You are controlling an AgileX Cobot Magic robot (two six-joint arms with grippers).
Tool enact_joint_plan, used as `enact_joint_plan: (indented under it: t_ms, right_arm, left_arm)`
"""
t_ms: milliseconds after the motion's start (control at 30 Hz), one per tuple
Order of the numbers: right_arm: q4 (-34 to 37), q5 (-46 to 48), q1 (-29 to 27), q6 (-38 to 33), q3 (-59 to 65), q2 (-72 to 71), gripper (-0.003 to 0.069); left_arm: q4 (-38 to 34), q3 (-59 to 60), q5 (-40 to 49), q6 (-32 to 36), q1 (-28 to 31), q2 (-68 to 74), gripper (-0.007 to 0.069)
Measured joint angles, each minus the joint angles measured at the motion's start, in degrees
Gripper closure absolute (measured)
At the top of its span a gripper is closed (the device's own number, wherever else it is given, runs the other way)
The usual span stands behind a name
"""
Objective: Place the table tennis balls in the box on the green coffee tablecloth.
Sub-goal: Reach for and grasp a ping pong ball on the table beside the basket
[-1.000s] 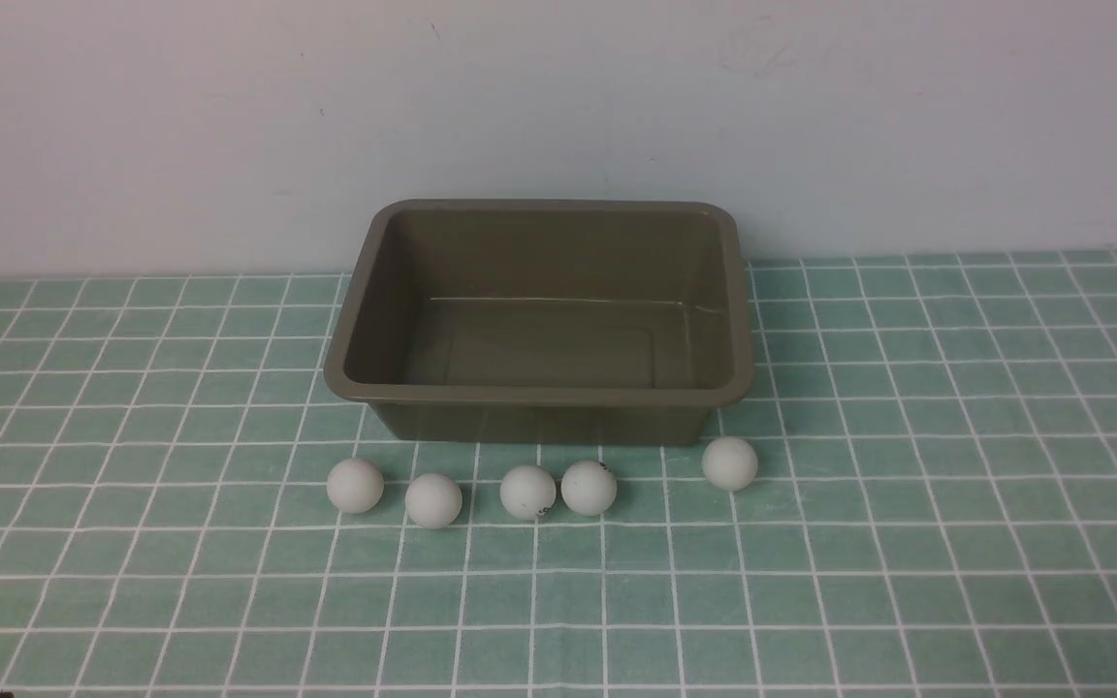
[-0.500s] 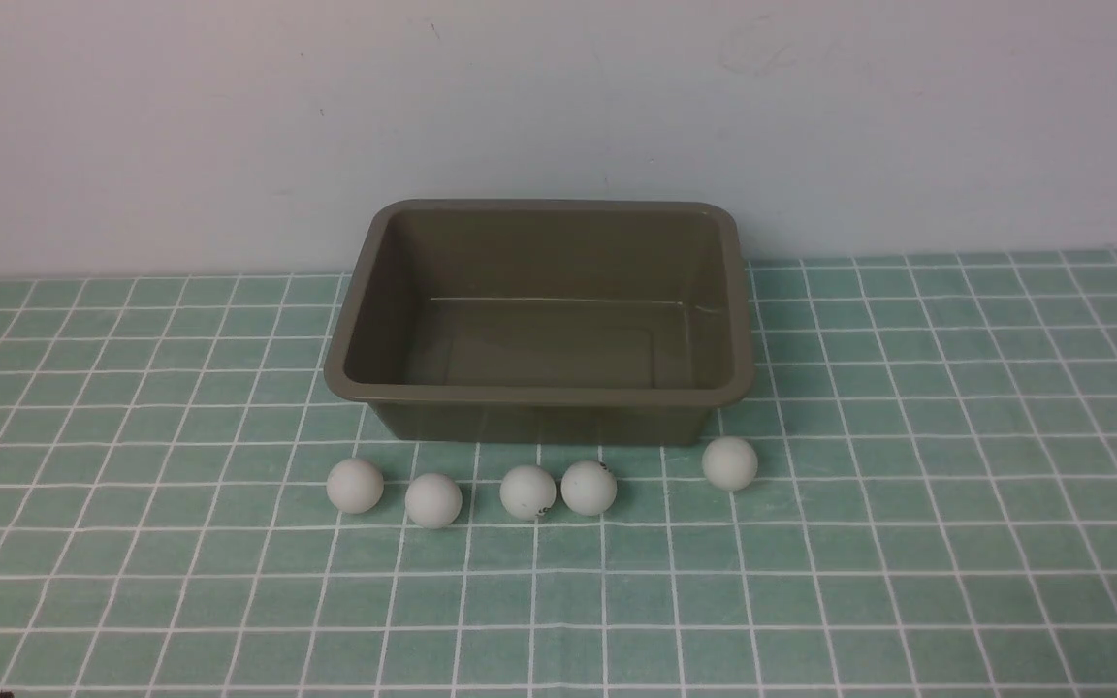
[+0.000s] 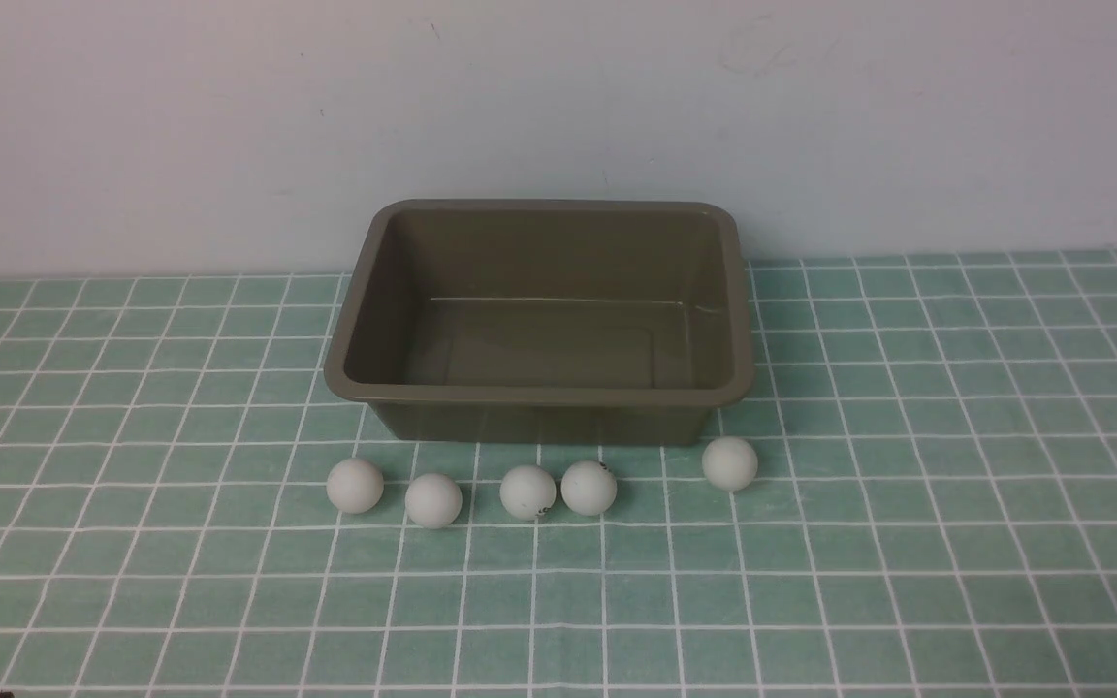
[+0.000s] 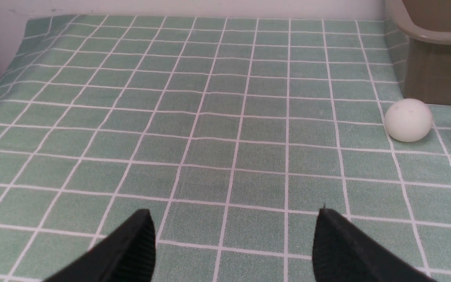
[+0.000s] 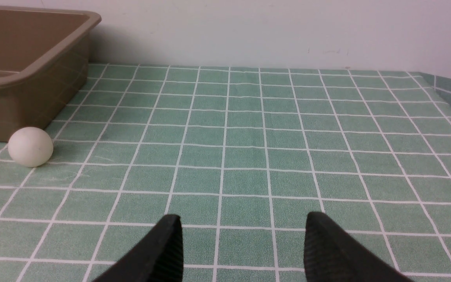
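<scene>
Lying before box (image 3: pixel 539 396), balls (image 3: pixel 528 491) well apart from left hand (image 4: pixel 234 213), right hand (image 5: pixel 243 216)

light: bright, even | shadows: faint, soft beside box (image 3: pixel 539 422) | focus: sharp, slight grain

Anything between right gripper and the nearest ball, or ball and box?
Nothing visible. The right gripper hangs open over bare green tablecloth; the rightmost ball lies apart from it, close to the box. Only the box's near wall must be cleared.

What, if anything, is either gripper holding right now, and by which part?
Nothing. The left gripper and right gripper are both open with nothing between their jaws.
</scene>
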Motion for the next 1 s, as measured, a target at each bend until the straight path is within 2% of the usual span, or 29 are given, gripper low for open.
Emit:
enact_joint_plan:
  t_ms: [667,1000]
  right_arm:
    - [0.00,-0.11,0.00,-0.67,0.00,0.00,0.0270]
    - [3.27,-8.79,0.00,3.02,-0.80,0.00,0.0270]
  left_arm:
    - [0.00,0.00,0.00,0.00,0.00,0.00,0.0136]
    - [0.00,0.00,0.00,0.00,0.00,0.00,0.0136]
